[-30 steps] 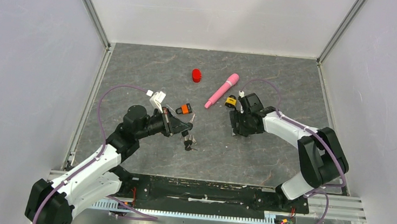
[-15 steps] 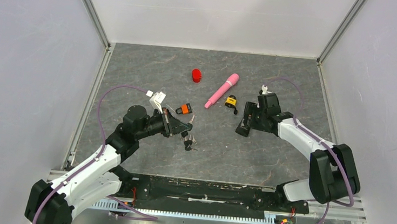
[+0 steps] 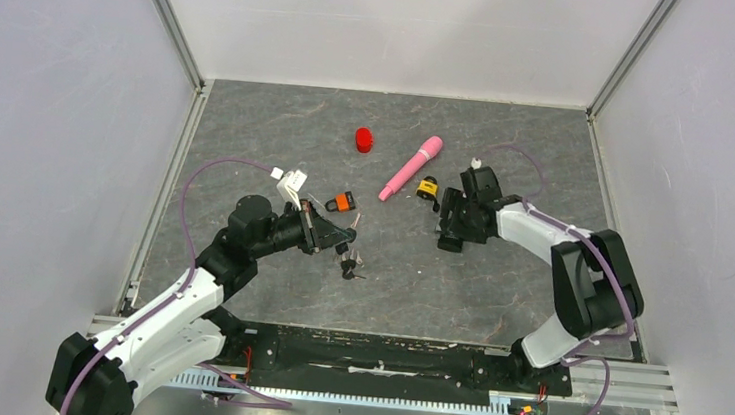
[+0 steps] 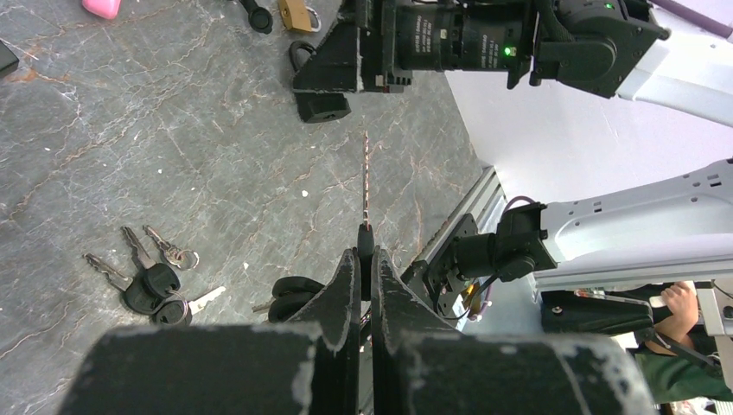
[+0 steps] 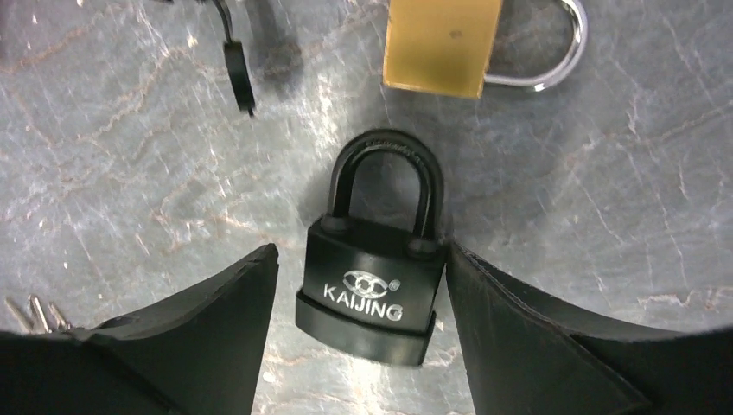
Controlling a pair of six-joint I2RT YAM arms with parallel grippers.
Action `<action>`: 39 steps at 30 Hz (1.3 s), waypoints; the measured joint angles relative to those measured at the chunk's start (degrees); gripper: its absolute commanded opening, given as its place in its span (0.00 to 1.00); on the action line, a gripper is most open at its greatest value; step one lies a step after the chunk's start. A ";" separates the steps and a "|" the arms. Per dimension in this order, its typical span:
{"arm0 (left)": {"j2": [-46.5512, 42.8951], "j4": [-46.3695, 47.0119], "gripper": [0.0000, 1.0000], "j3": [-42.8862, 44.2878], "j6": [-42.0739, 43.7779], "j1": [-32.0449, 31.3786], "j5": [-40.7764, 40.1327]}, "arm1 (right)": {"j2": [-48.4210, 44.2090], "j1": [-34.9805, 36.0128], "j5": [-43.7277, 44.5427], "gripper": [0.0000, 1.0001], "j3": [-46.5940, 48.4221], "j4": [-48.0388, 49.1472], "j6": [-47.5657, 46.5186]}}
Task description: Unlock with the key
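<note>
Top external: your left gripper (image 3: 341, 233) sits raised above the grey table (image 3: 497, 289), jaws pressed together. An orange padlock (image 3: 344, 201) lies just beyond it and a bunch of spare keys (image 3: 349, 265) just on its near side. Further back lie a small red cylinder (image 3: 363, 140), a pink stick-shaped object (image 3: 411, 167) and a brass padlock (image 3: 428, 187). Your right gripper (image 3: 448, 237) is down at the table just beside the brass padlock. Left wrist: the jaws are clamped on the bow of a single key (image 4: 366, 177), its blade pointing straight ahead toward the right gripper and well short of it. Right wrist: the black KAIJING padlock (image 5: 367, 294) lies flat on the table with its shackle seated, between widely spread fingers (image 5: 216, 346). One finger is at the edge of the lock body and the other stands apart from it, so nothing is held. The keyway is not in view. Hazards, as judgement: one finger meeting the lock first could shove or spin it across the table. A grip low on the body could cover the keyway. The key, pinched only at its bow, could twist in your jaws if it meets the lock off-axis. With three padlocks and several keys present, you cannot tell whether this key fits.
</note>
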 measured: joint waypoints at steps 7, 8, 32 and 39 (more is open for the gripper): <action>-0.15 -0.46 0.02 0.09 0.00 0.02 0.00 | 5.44 3.37 5.75 0.62 6.01 -2.75 0.46; -0.28 -0.66 0.02 0.09 0.00 0.07 0.02 | 5.49 3.58 6.27 0.62 6.01 -2.78 0.59; -0.94 -0.74 0.02 0.09 -0.02 0.33 0.15 | 7.85 8.20 13.70 0.19 9.75 -10.86 -1.66; -0.57 -0.74 0.02 0.09 -0.04 0.35 0.24 | 9.70 11.74 22.91 0.00 16.00 -19.91 -1.75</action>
